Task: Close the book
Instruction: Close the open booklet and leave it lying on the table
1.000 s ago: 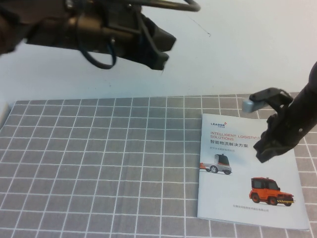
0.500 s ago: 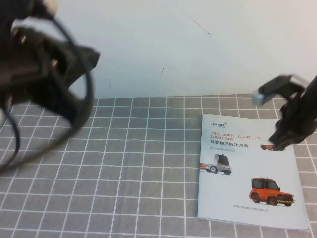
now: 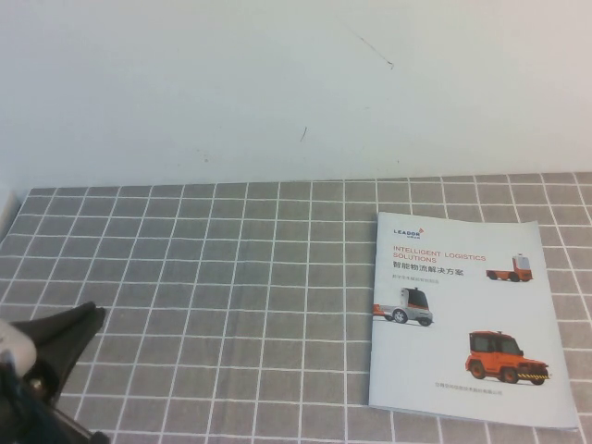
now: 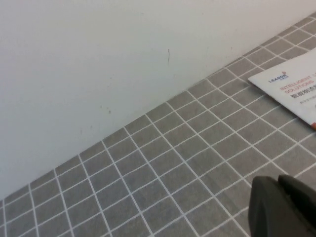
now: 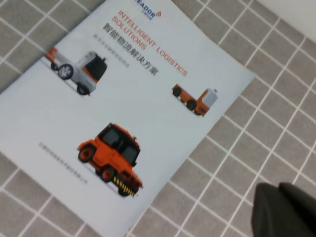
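The book (image 3: 462, 319) lies closed and flat on the right side of the grey checked cloth (image 3: 231, 305), its white cover with orange vehicles facing up. My left gripper (image 3: 65, 342) sits low at the near left corner of the high view, far from the book, with nothing in it. In the left wrist view the left gripper (image 4: 279, 183) is shut over bare cloth, and the book's corner (image 4: 296, 89) shows far off. My right gripper (image 5: 278, 190) is shut beside the book (image 5: 123, 108), over the cloth and not touching it. The high view does not show the right arm.
A white wall (image 3: 277, 83) rises right behind the cloth's far edge. A small white object (image 3: 5, 208) shows at the left edge of the high view. The book's far corner lies close to the right edge of the high view.
My right arm has pulled away from above the book and left the high view. My left arm has swung from the upper left down to the near left corner. The book has not moved.
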